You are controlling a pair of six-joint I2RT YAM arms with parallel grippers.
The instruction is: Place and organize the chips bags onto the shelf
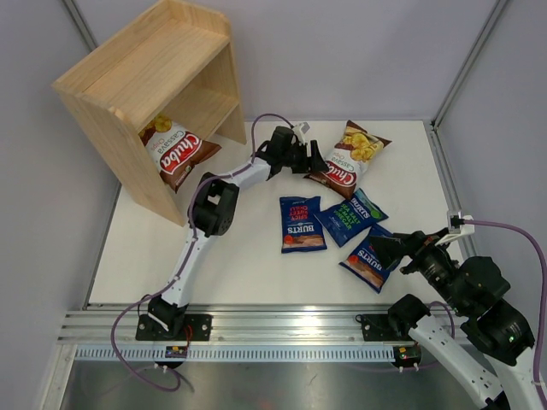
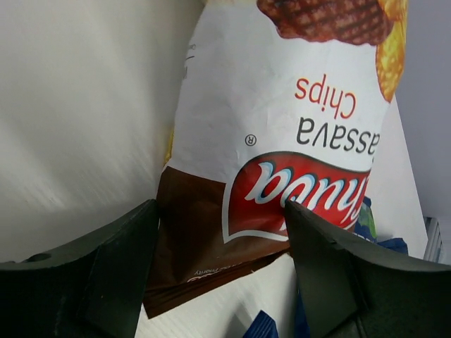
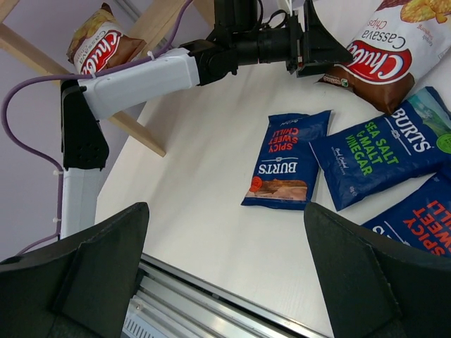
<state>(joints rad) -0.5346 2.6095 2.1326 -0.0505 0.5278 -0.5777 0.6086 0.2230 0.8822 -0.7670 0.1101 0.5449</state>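
left gripper [image 2: 220, 236] spread astride bottom edge of chuba bag [image 2: 275, 113] | right gripper [image 3: 227, 218] spread, empty | tip: pinch seam squarely (glossy film slips) before lifting to shelf [image 1: 102, 115]

We list: white table [image 1: 239, 265], carrying:
- wooden shelf [image 1: 111, 94], to the left of the left gripper [image 1: 313, 162]
- first Chuba bag [image 1: 175, 154], on the shelf's lower tier
- second Chuba bag [image 1: 352, 158], at that gripper's tips
- Spicy Sweet Chilli Burts bag [image 1: 302, 224] and Sea Salt Burts bag [image 1: 352, 217], ahead of the right gripper [image 1: 385, 250]
- third Burts bag [image 1: 369, 260], beneath the right gripper
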